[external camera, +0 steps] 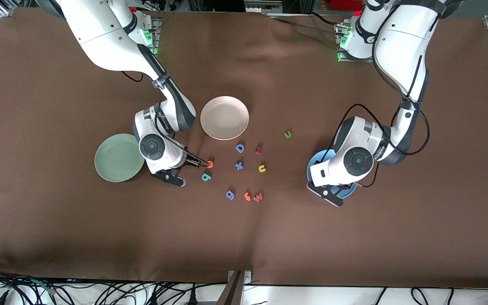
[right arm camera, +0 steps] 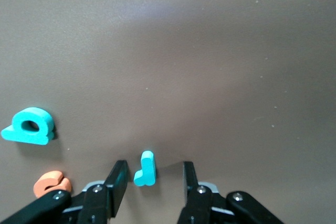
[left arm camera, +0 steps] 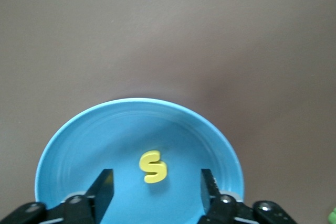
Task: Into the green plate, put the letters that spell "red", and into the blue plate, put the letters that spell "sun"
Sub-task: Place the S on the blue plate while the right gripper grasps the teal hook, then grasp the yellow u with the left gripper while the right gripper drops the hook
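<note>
The blue plate [external camera: 314, 163] is largely hidden beneath the open, empty left gripper [left arm camera: 156, 190]; the yellow "s" [left arm camera: 153, 167] is seen only by its wrist camera. The teal "r" [right arm camera: 145, 169] stands between the right gripper [right arm camera: 150, 182]'s parted fingers, ungripped.

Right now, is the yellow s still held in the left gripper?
No, the yellow s lies loose in the blue plate between the left gripper's open fingers.

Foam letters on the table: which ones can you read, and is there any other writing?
"s": yellow s, in the blue plate.
"D": blue D, on the cloth.
"u": yellow u.
"w": pinkish-red w.
"+": blue plus sign.
Too small to read: print on the right arm, the dark red letter.
</note>
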`<state>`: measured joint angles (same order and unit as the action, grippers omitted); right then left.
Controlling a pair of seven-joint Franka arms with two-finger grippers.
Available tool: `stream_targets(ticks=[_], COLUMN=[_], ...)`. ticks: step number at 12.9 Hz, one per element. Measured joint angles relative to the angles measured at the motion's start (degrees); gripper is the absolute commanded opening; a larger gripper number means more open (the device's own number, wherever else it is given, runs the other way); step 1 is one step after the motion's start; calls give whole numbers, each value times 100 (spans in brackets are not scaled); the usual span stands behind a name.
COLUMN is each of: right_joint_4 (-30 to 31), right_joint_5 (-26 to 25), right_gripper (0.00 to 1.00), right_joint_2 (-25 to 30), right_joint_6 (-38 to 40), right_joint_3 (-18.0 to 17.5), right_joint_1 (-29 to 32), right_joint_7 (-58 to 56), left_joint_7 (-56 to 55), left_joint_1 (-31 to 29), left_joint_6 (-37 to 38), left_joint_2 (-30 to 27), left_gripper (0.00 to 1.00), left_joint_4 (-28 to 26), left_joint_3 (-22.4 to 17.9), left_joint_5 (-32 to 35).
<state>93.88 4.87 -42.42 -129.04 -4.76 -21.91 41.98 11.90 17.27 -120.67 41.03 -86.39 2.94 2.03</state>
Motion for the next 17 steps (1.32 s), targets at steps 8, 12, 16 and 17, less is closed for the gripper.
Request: stream_targets(ticks=[8,12,16,17], right_joint_4=[20,19,18,12], right_joint_5=[-62,-66,-65,-66], right_gripper=[18,0,0,0], right_joint_2=[5,15,17,18], right_joint_6=[-128,-141,-141,-141], right_joint_3=[-1,-1,-1,0], right_joint_1=[-15,-16,-15,-14], right_joint_7=[-14,-16,-16,-17], left_joint_7=[-2421,-3423,-3690,-3734], left_joint_1=[1083,1202,1410,1479], left_joint_6=[-359,-876,-1020,-1097], left_joint_2=[-38,145,507,606], left_gripper=[100,100,100,100], left_joint_4=[126,172,297,328], left_joint_3=[211,204,189,181], left_joint_5=[-94,-392,-241,-187])
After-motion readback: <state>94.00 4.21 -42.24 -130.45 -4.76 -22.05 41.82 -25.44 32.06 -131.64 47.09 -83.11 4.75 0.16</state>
